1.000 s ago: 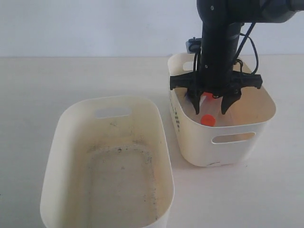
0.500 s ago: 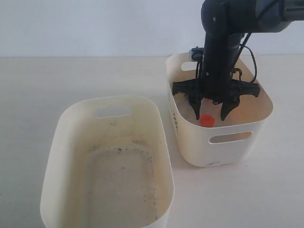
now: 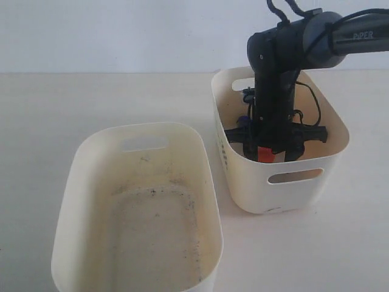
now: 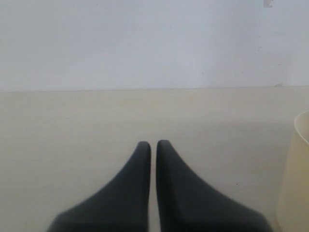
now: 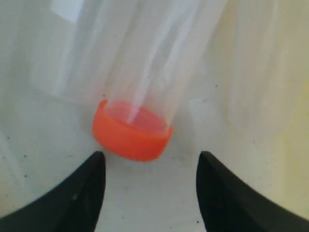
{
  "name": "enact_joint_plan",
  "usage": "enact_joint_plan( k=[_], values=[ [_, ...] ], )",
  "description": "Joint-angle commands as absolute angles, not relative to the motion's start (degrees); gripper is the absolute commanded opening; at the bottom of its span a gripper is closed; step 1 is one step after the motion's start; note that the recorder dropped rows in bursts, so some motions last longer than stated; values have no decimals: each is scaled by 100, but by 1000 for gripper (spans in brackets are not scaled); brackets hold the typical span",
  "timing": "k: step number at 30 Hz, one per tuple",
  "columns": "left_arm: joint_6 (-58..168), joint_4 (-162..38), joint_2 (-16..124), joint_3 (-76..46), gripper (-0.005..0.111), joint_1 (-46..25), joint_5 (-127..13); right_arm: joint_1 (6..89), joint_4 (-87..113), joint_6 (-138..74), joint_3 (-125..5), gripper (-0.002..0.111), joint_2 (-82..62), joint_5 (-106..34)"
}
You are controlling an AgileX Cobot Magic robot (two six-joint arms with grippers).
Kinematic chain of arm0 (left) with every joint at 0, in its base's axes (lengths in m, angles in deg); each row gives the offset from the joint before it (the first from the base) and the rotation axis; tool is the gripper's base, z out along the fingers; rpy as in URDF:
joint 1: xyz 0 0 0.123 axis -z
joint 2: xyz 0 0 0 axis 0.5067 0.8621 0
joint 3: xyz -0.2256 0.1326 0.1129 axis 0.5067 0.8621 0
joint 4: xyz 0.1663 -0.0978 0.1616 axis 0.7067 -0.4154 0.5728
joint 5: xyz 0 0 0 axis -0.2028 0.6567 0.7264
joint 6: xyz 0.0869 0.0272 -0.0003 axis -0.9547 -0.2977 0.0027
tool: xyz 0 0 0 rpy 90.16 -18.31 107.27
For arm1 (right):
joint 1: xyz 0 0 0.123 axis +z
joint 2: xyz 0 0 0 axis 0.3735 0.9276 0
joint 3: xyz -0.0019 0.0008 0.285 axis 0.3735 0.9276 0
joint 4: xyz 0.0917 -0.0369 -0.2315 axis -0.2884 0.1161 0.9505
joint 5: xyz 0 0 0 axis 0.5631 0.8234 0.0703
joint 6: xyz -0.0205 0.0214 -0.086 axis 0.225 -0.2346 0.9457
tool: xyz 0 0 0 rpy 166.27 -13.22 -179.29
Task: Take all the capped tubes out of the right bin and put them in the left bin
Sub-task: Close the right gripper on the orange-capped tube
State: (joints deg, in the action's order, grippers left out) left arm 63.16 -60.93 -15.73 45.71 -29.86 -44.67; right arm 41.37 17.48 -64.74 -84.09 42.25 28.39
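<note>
- The right arm (image 3: 276, 79) reaches down over the far rim of the right bin (image 3: 301, 191), with open space between its black body and both long walls.
- The right gripper (image 3: 269, 149) sits low inside that bin, below the rim line. Its spread cross-piece (image 3: 310, 134) spans most of the bin's width, so there is little room to either wall.
- In the wrist view, the right gripper (image 5: 152, 155) has its jaws apart, wider than the orange cap (image 5: 131, 136), and it grasps nothing. The dark fingertips (image 5: 82, 188) stand on either side of the space just short of the cap.
- The orange-capped tube (image 5: 159, 63) lies on the floor of the right bin, cap end nearest the fingertips and clear body running away from them. The cap's edge is just beside one fingertip; I cannot tell whether they touch.
- Pale clear shapes lie on either side of that tube, too blurred to name.
- The left bin (image 3: 91, 182) stands nearer and to the left, its wide mouth facing up and its dark-speckled floor in plain sight. A narrow strip of tabletop (image 3: 73, 97) separates the two bins, whose walls are near but apart.
- The left gripper (image 4: 153, 144) hangs over the tabletop with its fingers pressed together, only a hairline between them, holding nothing.
- A curved cream bin wall (image 4: 299, 174) shows beside the left gripper, and I cannot tell which bin it belongs to.
</note>
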Motion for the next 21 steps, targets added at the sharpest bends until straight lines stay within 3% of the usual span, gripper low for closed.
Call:
enact_joint_plan(
  k=[1,4,8,9,21],
  values=[
    [6371,-6130,-1555,4550,4,-2988,-4507,4118,1831,-6498,-8441,54,4290,2698],
    [6371,-6130,-1555,4550,4,-2988,-4507,4118,1846,-6527,-8441,42,4335,2608],
    [6371,-6130,-1555,4550,4,-2988,-4507,4118,1954,-6527,-8441,5,4347,2546],
    [6371,-6130,-1555,4550,4,-2988,-4507,4118,2002,-6556,-8441,0,4337,2546],
    [6371,-6130,-1555,4550,4,-2988,-4507,4118,2519,-6696,-8441,0,3676,2481]
  ],
)
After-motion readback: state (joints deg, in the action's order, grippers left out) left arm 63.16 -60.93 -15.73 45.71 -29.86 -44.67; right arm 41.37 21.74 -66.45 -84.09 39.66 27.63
